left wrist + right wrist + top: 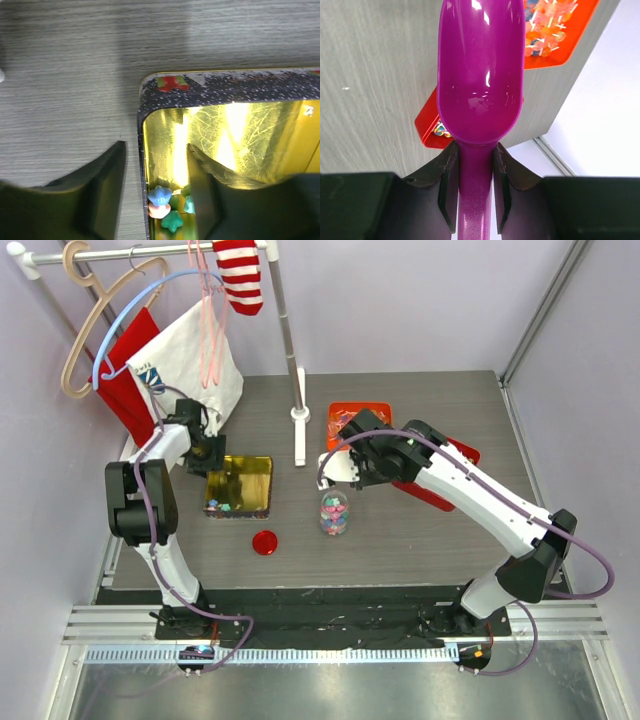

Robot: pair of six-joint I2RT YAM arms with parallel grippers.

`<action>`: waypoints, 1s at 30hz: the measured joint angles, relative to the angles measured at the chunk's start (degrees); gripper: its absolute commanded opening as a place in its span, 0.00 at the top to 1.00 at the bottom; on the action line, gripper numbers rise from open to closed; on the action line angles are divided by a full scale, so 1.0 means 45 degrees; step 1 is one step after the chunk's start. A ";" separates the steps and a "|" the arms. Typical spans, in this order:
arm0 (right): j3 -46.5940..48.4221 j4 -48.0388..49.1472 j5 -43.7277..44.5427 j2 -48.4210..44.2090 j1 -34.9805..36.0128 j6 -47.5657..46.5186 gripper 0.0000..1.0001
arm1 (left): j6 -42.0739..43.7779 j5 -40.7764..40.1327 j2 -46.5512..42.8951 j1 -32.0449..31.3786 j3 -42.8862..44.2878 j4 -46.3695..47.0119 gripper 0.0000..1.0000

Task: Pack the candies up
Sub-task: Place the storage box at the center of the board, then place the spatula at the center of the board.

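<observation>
Small pastel candies (165, 207) lie in the corner of a gold-lined tin (225, 87), which in the top view sits left of centre (252, 472). My left gripper (156, 147) is open and straddles the tin's left wall, one finger outside and one inside, next to the candies. A clear jar (334, 512) partly filled with candies stands mid-table. My right gripper (475, 150) is shut on the handle of an empty purple scoop (481, 75), held above the table just beyond the jar (345, 468).
A round red lid (264, 542) lies in front of the gold tin. An orange tin (360, 418) of push pins and a red tin (455, 480) sit at the back right. A white pole base (300, 430) stands between the tins; hangers and cloth hang above the back left.
</observation>
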 measured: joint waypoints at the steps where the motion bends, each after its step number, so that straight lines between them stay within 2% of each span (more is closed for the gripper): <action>1: 0.0005 0.0170 -0.0005 0.0005 -0.0097 0.0010 0.99 | 0.0005 0.0068 -0.0019 0.0000 0.0000 -0.0005 0.37; 5: 0.0000 0.0889 -0.0432 0.0005 -0.1039 0.0287 0.99 | 0.0049 0.0413 -0.0330 0.0000 -0.0068 0.0024 0.22; 7: -0.0219 0.1428 -0.0967 -0.0063 -0.1744 0.0544 0.99 | 0.0068 0.0651 -0.0627 0.0000 -0.0209 0.0083 0.19; 10: -0.1331 0.2365 -0.1734 -0.0476 -0.2720 0.1117 0.99 | 0.0257 0.1093 -0.1039 0.0000 -0.0505 0.0233 0.13; 12: -0.2166 0.2788 -0.2293 -0.0733 -0.3196 0.1549 0.99 | 0.0384 0.1506 -0.1263 0.0000 -0.0719 0.0325 0.04; 14: -0.2919 0.3274 -0.2900 -0.0942 -0.3405 0.2035 0.99 | 0.0491 0.1928 -0.1418 0.0000 -0.0908 0.0442 0.00; 20: -0.4823 0.4911 -0.4512 -0.1394 -0.3439 0.3604 0.99 | 0.0947 0.3026 -0.1962 0.0000 -0.1608 0.0714 0.00; 24: -0.5901 0.6183 -0.5056 -0.1647 -0.3434 0.4750 0.99 | 0.1549 0.3594 -0.3079 -0.0117 -0.2263 0.0733 0.00; 30: -0.7407 0.7723 -0.5309 -0.1681 -0.3434 0.5916 0.99 | 0.2259 0.3424 -0.4585 -0.0753 -0.2851 0.0942 0.00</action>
